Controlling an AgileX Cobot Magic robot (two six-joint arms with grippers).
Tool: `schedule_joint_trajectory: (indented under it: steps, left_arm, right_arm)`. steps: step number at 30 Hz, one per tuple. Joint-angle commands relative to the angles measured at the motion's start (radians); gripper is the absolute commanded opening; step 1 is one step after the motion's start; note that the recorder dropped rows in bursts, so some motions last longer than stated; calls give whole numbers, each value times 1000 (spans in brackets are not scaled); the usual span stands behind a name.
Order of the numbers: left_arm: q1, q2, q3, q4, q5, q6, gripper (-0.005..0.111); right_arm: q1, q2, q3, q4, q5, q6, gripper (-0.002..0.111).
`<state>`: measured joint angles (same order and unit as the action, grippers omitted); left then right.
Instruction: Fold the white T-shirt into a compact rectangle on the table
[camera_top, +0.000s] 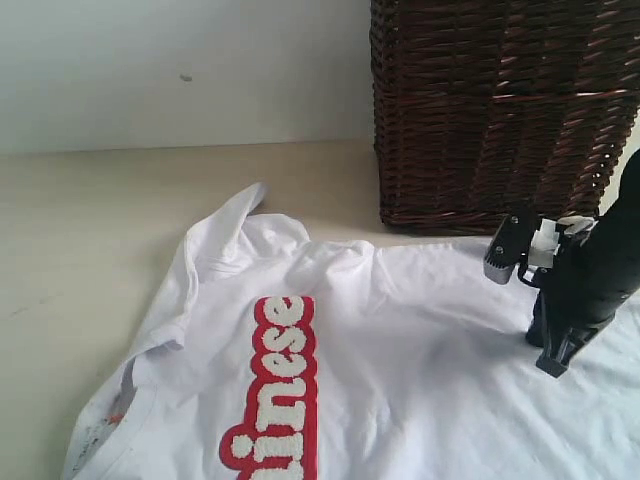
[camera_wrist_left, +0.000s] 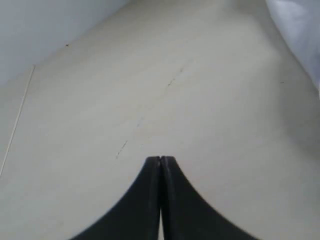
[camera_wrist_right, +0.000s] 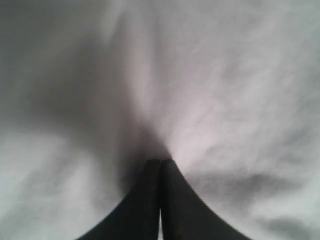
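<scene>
Left gripper (camera_wrist_left: 160, 159): closed, the two black fingers pressed flat together with nothing between them. It hangs over bare table (camera_wrist_left: 150, 90), with an edge of the shirt off to one side in the left wrist view. It does not show in the exterior view.
Shirt (camera_top: 420, 340): lies spread on the table, chest side up. It fills the near and right part of the exterior view and runs out of the picture at the near and right edges. The cloth is rumpled, with soft creases.
Long axis: neck to hem runs left to right in the exterior view. The neck end is at the left and the body stretches away to the right.
Lettering (camera_top: 285, 390): fuzzy white letters outlined in red form a band across the chest that runs from near to far. The letters lie on their side with their tops to the left. The readable part is "inese"; anything before it is cut off at the near edge.
Neck (camera_top: 125, 385): at the near left, with a grey inner edge. There are small marks there, too small to read.
Right gripper (camera_top: 552, 368): points down onto the right part of the shirt. It is closed on a pinch of cloth, and creases and shadow gather at the tips in the right wrist view.
Sleeve (camera_top: 245, 205): points away toward the far side, its tip lifted slightly off the table.
Basket (camera_top: 490, 110): dark brown wicker, standing on the table just beyond the shirt's far edge, behind the right gripper.
Wall (camera_top: 180, 60): pale and plain, at the far end of the table.
</scene>
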<state>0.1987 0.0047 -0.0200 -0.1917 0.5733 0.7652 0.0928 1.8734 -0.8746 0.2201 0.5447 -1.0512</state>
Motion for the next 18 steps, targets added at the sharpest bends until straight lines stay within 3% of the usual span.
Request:
schedule_joint_trajectory:
  steps: [1, 5, 13, 18]
  left_arm:
    - [1, -5, 5, -3, -11, -2, 0]
    - [1, -5, 5, -3, -11, -2, 0]
    - [1, -5, 5, -3, -11, -2, 0]
    - [1, -5, 5, -3, -11, -2, 0]
  right_arm:
    - [-3, 34, 21, -46, 137, 6, 0]
    - [-3, -11, 21, -40, 22, 6, 2]
    - [-3, -197, 21, -42, -115, -92, 33]
    - [-62, -165, 21, -42, -217, -73, 35]
